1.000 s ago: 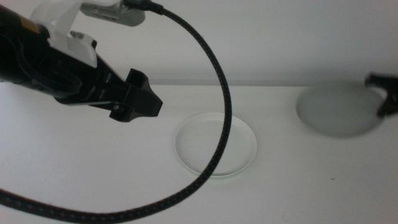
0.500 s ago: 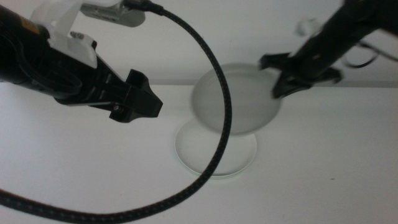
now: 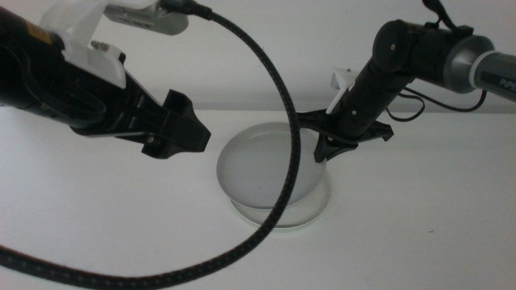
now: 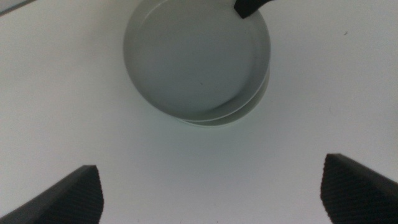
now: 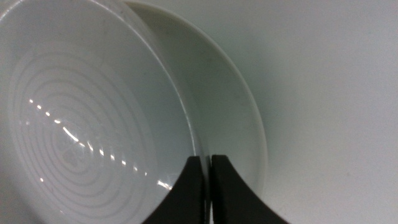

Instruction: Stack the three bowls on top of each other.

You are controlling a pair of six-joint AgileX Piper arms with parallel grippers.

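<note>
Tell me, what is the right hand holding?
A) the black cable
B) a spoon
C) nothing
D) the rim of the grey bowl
D: the right hand is shut on the rim of the grey bowl, holding it just over the pale bowl on the table.

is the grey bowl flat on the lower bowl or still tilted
Tilted: the grey bowl sits off-centre above the mint bowl, its rim pinched by the right gripper.
</note>
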